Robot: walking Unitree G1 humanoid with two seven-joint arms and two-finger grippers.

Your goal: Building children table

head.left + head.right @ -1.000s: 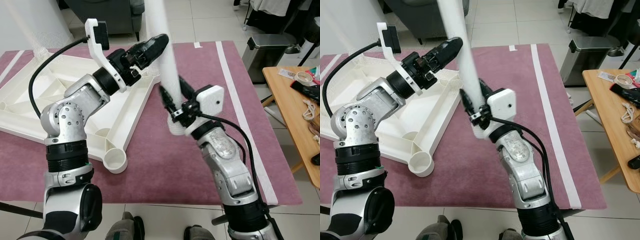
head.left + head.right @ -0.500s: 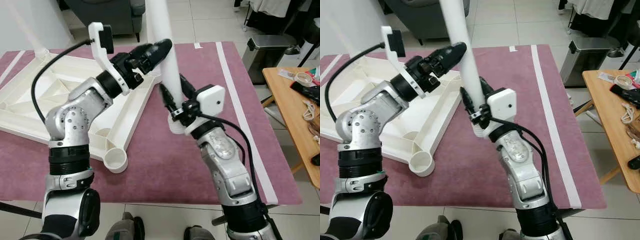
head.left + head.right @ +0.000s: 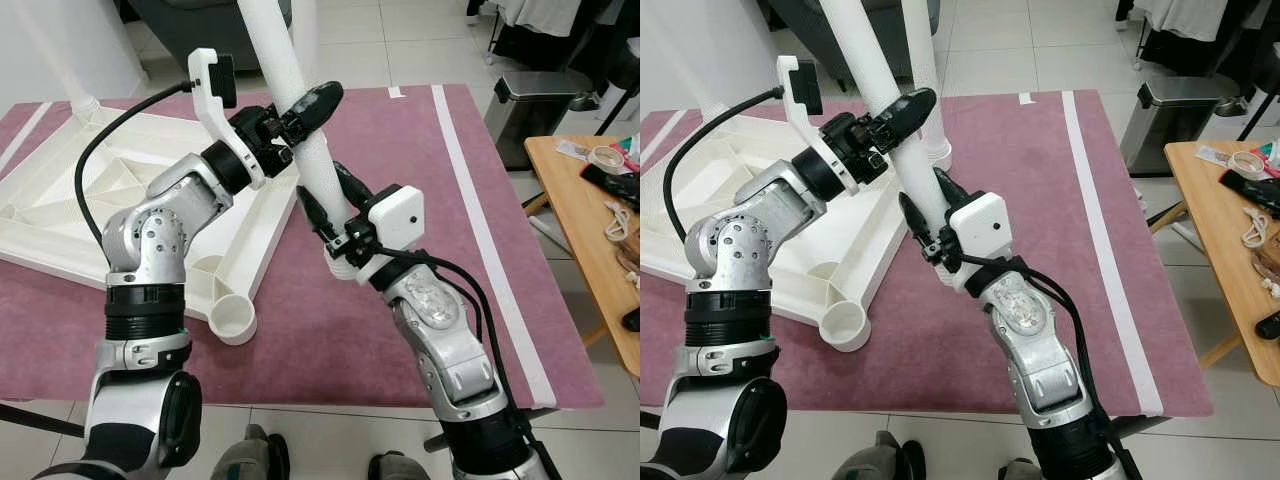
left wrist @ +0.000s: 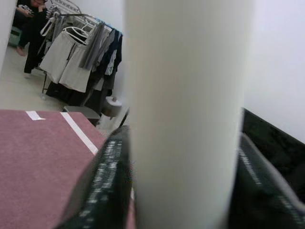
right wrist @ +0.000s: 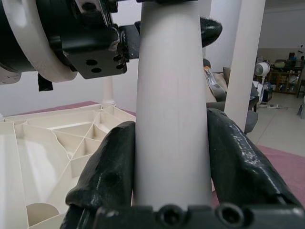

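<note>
Head views: right gripper [image 3: 322,205] clamps the lower end of the white table leg [image 3: 300,130], tilted, above the maroon rug [image 3: 400,150]; left gripper [image 3: 303,105] clamps the same leg higher up; inverted white tabletop [image 3: 120,190] lies on the rug's left side. Left wrist view: black fingers [image 4: 102,176] flank the leg on both sides; right wrist view: fingers [image 5: 107,167] press both sides of the leg, tabletop ribs behind.

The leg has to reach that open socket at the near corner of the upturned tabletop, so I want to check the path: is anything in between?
Nothing visible. Both the right gripper and left gripper clamp the leg, held above the rug. The socket sits open, with open rug between them.
</note>
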